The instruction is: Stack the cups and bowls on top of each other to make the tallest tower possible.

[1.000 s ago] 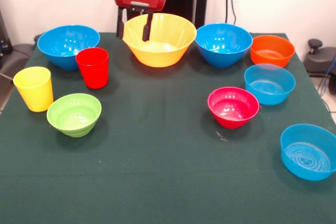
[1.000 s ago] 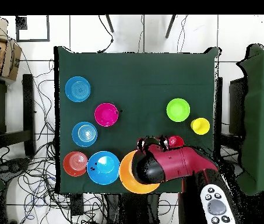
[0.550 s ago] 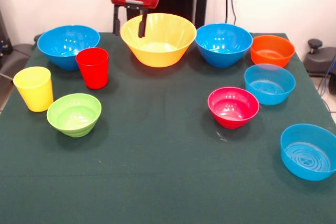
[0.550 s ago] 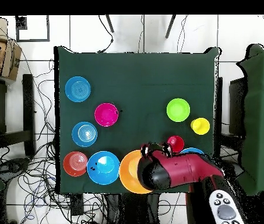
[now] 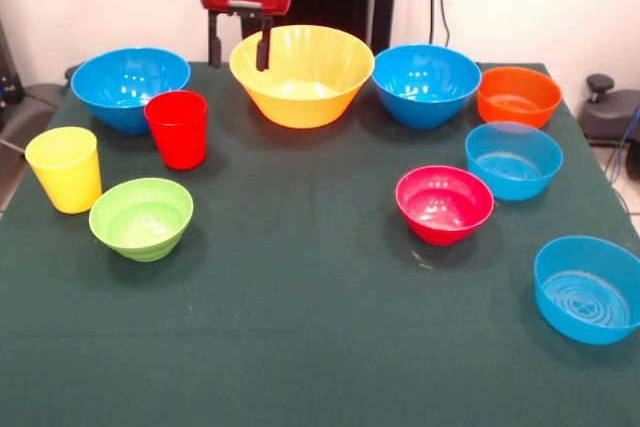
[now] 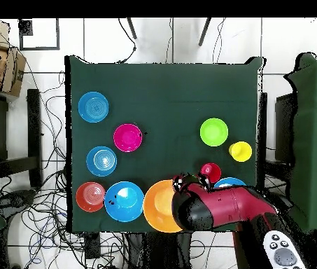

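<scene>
The gripper (image 5: 238,50) is held above the counter (image 5: 300,327) beside the big yellow-orange bowl (image 5: 302,75), its jaws spread and empty.

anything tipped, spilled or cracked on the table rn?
Nothing stands out. All eight bowls and both cups sit upright and apart on the green table, none tipped or nested. The big yellow-orange bowl is empty, so no tower exists. The gripper hangs open at that bowl's rim, holding nothing.
</scene>
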Robot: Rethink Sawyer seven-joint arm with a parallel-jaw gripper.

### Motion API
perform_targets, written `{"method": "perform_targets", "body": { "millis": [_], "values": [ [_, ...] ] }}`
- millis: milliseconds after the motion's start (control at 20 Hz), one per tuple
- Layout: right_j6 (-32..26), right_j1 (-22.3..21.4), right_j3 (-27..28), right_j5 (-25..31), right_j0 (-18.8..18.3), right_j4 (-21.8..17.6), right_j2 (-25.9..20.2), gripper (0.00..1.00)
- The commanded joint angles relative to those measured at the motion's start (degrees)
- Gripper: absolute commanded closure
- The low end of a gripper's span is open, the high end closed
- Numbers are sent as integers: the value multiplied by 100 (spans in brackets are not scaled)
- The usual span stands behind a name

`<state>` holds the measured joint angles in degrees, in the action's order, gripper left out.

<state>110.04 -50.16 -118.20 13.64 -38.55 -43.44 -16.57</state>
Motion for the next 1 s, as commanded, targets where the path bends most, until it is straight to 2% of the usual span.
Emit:
{"method": "perform_targets", "body": {
  "millis": [50, 350, 700, 1000],
  "values": [
    [-1116, 327, -121, 758, 256, -678, -497, 0],
    [-884, 341, 82, 854, 574, -972, -218, 0],
    [-689, 260, 208, 1001, 794, -1108, -52, 0],
    [-507, 274, 243, 831, 711, -1080, -122, 0]
  ]
}}
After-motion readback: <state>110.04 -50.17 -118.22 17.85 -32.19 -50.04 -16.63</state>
